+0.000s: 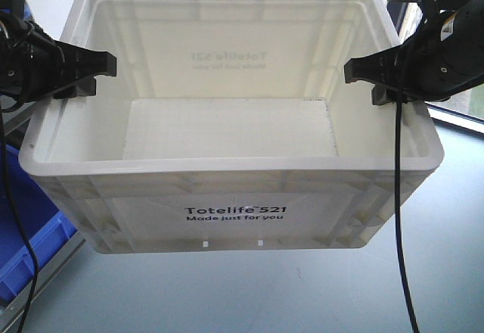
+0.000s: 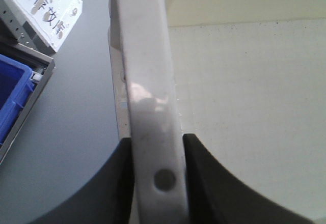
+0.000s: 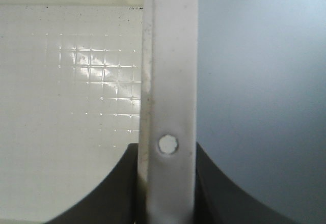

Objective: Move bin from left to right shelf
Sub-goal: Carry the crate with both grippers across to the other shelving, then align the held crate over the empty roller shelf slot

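Note:
The large white bin, printed "Totelife 521 Made just for you" on its front, fills the front view and hangs above the grey surface, tipped a little toward the camera. It is empty inside. My left gripper is shut on the bin's left rim, one finger on each side of the wall. My right gripper is shut on the right rim in the same way. In each wrist view the white rim runs straight up between the black fingers.
A blue plastic bin sits on a shelf rail at the lower left, also seen as the blue bin in the left wrist view. A white labelled panel stands behind it. Grey flat surface spreads below and right; windows lie behind.

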Controlling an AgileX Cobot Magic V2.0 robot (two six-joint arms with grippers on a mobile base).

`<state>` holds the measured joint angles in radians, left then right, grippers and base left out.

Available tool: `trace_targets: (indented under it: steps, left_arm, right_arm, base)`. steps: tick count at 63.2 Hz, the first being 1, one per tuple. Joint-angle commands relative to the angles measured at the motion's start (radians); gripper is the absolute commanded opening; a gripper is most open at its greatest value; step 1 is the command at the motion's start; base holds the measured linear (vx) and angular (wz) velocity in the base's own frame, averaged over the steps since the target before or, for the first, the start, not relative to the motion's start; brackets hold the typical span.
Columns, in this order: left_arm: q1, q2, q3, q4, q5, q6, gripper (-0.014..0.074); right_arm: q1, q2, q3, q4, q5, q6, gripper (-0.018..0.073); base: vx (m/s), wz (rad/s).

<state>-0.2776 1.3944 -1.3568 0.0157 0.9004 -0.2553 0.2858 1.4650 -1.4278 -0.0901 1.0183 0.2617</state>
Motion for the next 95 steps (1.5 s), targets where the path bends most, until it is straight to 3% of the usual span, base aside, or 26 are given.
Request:
trace_targets:
  steps: [1,95]
  left_arm:
    - [0.003,-0.053,-0.041,0.030,-0.081,0.041,0.0135]
    - [0.003,-0.053,-0.041,0.030,-0.081,0.041,0.0135]
  right_arm:
    - [-0.019,-0.044,-0.035,-0.115,-0.103,0.011,0.0099]
    - [-0.019,-0.044,-0.035,-0.115,-0.103,0.011,0.0099]
  base:
    - [0.11,0.44]
    - [0.05,0.47]
